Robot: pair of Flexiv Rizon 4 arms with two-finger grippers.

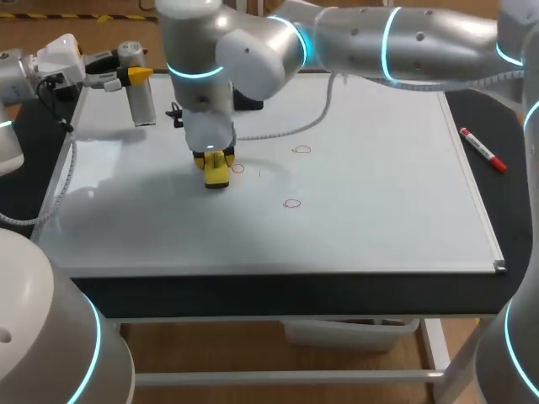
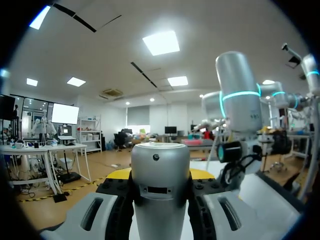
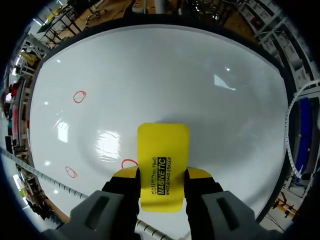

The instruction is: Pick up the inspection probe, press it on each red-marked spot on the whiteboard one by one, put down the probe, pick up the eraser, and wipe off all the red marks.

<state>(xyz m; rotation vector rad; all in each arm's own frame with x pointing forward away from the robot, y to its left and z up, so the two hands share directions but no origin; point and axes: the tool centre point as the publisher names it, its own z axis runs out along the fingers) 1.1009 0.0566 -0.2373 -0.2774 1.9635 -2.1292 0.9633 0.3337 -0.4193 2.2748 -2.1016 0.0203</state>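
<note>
- Yellow rectangular eraser [image 3: 163,160] is clamped in the right gripper [image 3: 162,174], whose two fingers press on its long sides. Its face seems to lie flat on the glossy white whiteboard [image 1: 379,219].
- Red is closest at the nearest red ring [image 3: 128,163], which sits just beside the eraser's long edge, touching it or partly tucked under it. In the head view this ring lies on the eraser's right side. I judge that a short slide toward the robot's right would carry the pad across it.
- Long axis of the eraser runs roughly toward and away from the robot, so a sideways stroke would sweep with the whole long edge rather than the narrow end.
- Farther off to the right are a second red ring [image 1: 301,150], set a little back, and a third red ring [image 1: 292,203], nearer the board's front edge. Both are clear of the eraser.
- Right arm comes in from the right and reaches past the middle, so it is much the nearer arm to all three rings.
- Silver cylindrical probe [image 1: 141,97] has not been put down. It is gripped upright in the left gripper [image 2: 160,174], fingers closed on both its sides, near the board's back-left corner and well apart from the marks.
</note>
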